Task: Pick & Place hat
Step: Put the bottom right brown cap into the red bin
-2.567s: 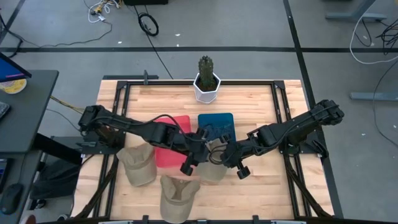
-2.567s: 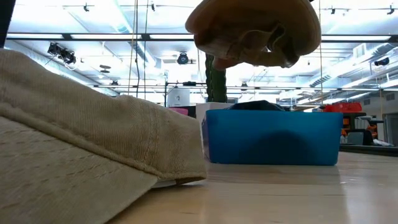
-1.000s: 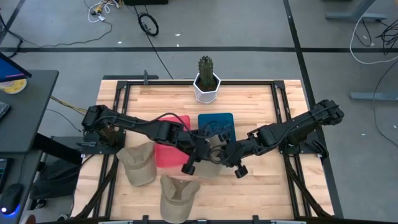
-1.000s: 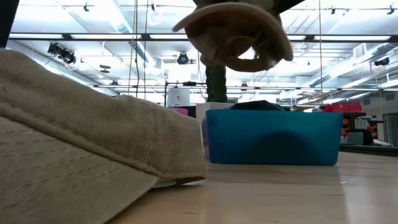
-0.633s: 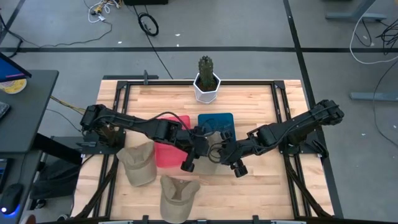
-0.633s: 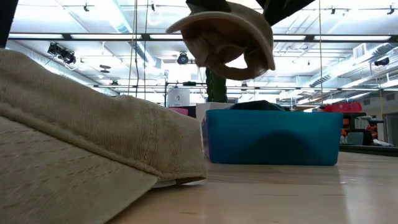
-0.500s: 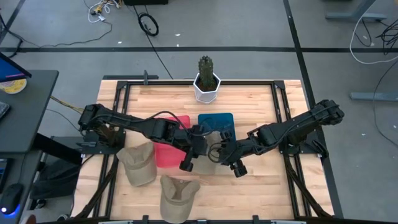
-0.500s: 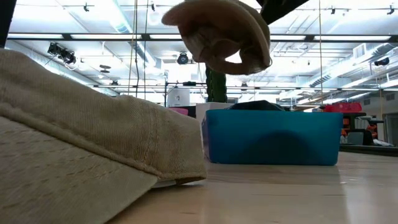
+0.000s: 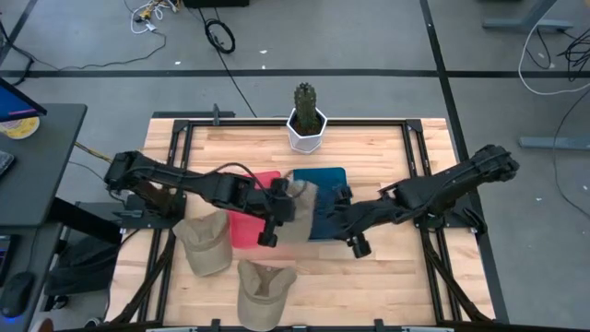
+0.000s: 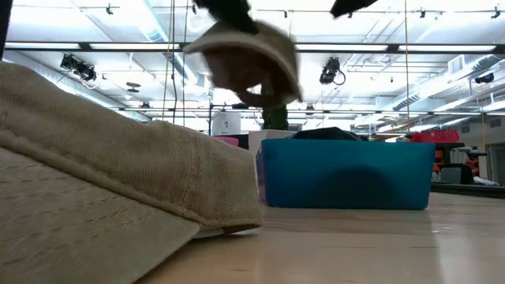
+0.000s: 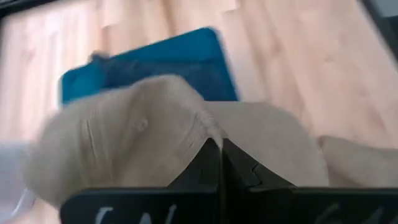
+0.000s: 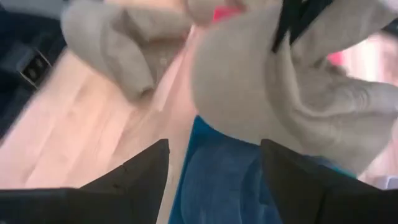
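Dangling hat (image 9: 300, 195) in left pincer (image 9: 288, 205)

From here the carried hat (image 10: 245, 59) is motion-blurred, and the nearest hat (image 10: 102, 181) runs off my low view's left edge.

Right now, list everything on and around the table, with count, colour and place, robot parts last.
Held hat: one, tan, in the air between the red bin and blue bin, pinched by the left gripper.
Other hats: three: two tan, on the table's near left: one by the red bin, one at the front edge; one dark blue, in the blue bin.
Red bin: one, mid table.
Blue bin: one, right of the red bin.
Cactus: one, green, in a white pot at the table's far edge.
Table: one, light wood, black frame.
Left gripper: jaws shut on the held hat.
Right gripper: jaws open, over the blue bin, beside the held hat.
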